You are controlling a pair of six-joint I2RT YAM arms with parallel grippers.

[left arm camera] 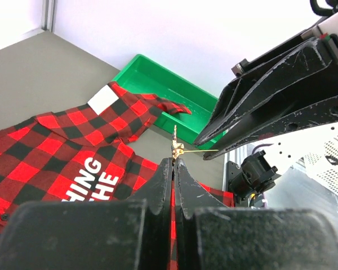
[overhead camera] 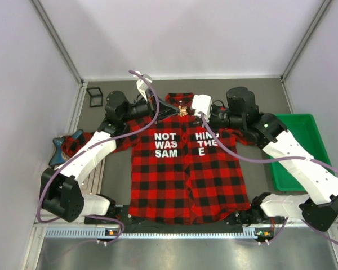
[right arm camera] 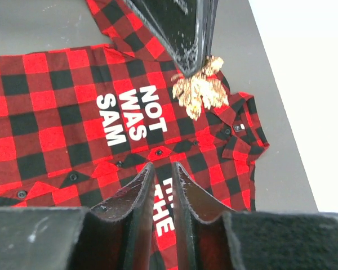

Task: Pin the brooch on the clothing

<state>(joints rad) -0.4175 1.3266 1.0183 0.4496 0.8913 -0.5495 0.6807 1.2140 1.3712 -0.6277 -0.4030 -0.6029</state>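
The clothing (overhead camera: pixel 183 169), a red-and-black plaid shirt with white lettering, lies flat on the table, collar at the far side. The brooch (right arm camera: pixel 201 90) is a small glittery gold maple leaf. It hangs above the collar, and my left gripper (left arm camera: pixel 174 160) is shut on its edge. In the left wrist view the brooch (left arm camera: pixel 177 148) sticks out past the tips, and its thin pin reaches toward the right gripper (left arm camera: pixel 205 151). My right gripper (right arm camera: pixel 163 167) hovers over the chest lettering, jaws a narrow gap apart with only shirt visible between them. From above, both grippers meet at the brooch (overhead camera: pixel 183 111).
A green tray (overhead camera: pixel 304 126) stands at the right beside the shirt's sleeve, also seen in the left wrist view as a green tray (left arm camera: pixel 152 70). A dark blue object (overhead camera: pixel 59 147) lies at the left sleeve. A small black frame (overhead camera: pixel 94 95) sits at the back left. Walls enclose the table.
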